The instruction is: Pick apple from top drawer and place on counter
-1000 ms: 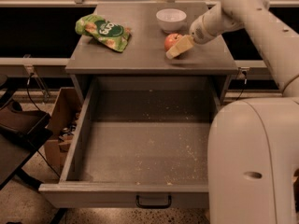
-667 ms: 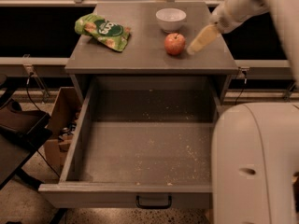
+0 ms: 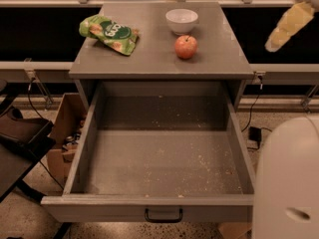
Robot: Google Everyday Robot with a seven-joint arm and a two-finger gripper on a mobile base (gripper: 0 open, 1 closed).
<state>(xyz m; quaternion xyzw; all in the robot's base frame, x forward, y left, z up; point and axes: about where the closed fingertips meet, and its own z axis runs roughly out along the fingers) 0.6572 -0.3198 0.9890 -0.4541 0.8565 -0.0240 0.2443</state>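
The red-orange apple (image 3: 186, 47) stands on the grey counter (image 3: 149, 59), just in front of the white bowl. The top drawer (image 3: 159, 158) is pulled wide open below it, with only crumbs on its floor and a black handle (image 3: 163, 216) on its front panel. My gripper (image 3: 279, 36) with its yellowish fingers hangs in the air off the counter's right side, well away from the apple, holding nothing.
A white bowl (image 3: 181, 20) stands at the back of the counter. A green snack bag (image 3: 109, 34) lies at its left. My white base (image 3: 289, 183) fills the lower right. A cardboard box (image 3: 67, 128) and cables sit on the floor at the left.
The gripper moved away from the apple on the counter and pulled back to the right and upward, off the counter. The apple stayed put.
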